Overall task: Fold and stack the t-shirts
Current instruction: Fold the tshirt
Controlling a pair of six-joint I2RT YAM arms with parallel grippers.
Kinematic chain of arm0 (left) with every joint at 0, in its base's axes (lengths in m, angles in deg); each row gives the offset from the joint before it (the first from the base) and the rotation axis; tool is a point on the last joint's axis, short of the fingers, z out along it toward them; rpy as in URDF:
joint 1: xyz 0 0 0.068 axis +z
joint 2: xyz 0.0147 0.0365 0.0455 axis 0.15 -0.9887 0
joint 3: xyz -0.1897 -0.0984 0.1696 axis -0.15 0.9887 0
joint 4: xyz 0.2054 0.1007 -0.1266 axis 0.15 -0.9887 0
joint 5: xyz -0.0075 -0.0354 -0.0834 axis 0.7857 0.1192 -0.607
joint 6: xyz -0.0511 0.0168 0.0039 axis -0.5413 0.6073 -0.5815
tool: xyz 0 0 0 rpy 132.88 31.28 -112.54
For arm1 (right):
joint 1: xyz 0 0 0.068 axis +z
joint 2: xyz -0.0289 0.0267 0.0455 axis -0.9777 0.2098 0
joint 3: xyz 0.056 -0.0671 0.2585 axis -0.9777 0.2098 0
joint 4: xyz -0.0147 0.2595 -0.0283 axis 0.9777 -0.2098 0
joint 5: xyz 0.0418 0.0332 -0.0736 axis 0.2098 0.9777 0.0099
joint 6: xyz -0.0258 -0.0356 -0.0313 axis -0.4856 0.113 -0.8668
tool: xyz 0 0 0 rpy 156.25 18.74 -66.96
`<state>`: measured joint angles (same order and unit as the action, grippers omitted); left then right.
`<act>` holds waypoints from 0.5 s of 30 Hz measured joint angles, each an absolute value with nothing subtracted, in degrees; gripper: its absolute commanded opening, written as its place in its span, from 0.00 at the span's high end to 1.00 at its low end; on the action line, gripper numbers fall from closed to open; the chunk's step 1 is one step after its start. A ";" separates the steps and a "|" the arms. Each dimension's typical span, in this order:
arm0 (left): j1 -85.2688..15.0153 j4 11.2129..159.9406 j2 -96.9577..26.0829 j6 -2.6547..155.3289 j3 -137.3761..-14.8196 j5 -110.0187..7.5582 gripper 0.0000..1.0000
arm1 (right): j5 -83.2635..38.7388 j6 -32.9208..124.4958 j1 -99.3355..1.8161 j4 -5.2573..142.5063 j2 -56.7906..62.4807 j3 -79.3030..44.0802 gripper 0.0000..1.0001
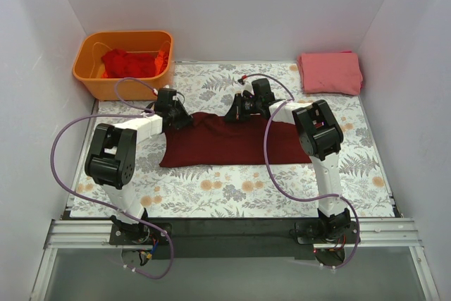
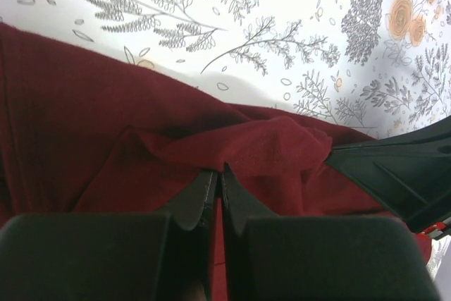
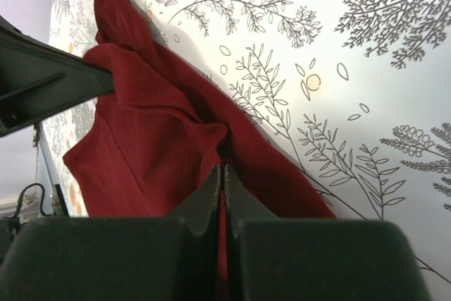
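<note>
Now left pincer (image 2: 218,174), right pincer (image 3: 223,173) clamp maroon t-shirt (image 1: 225,144) far edge.

White-and-black left arm (image 1: 113,156), right arm (image 1: 320,135); lilac cables (image 1: 59,156) at nine and five o'clock; black wedge-shaped grippers (image 2: 218,169).

Maroon tee (image 1: 232,144) spread flat, L pincer (image 1: 180,119) & R pincer (image 1: 237,108) on its far edge; pink tee (image 1: 330,72) folded far right.

Plain white walls (image 1: 232,12) close in three sides of the tabletop (image 1: 232,192), its grey-and-orange floral covering evenly lit.
</note>
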<state>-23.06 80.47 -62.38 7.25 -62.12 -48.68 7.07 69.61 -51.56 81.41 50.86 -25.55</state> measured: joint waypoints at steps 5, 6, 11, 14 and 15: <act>-22.87 77.30 -62.38 8.43 -66.04 -47.77 1.00 | 5.30 67.00 -51.56 81.34 49.94 -25.29 0.99; -22.71 76.91 -62.42 8.65 -66.67 -47.68 1.00 | 4.71 66.46 -51.60 81.36 49.42 -25.00 0.99; -22.19 74.46 -63.51 9.64 -69.51 -47.74 1.00 | 2.37 63.00 -51.63 81.38 45.79 -23.54 0.99; -21.86 72.84 -64.67 10.25 -71.19 -47.96 1.00 | 1.21 61.26 -51.63 81.45 44.13 -23.12 0.99; -21.82 72.23 -65.04 10.47 -71.81 -48.01 1.00 | 1.01 60.88 -51.63 81.45 43.78 -22.95 0.99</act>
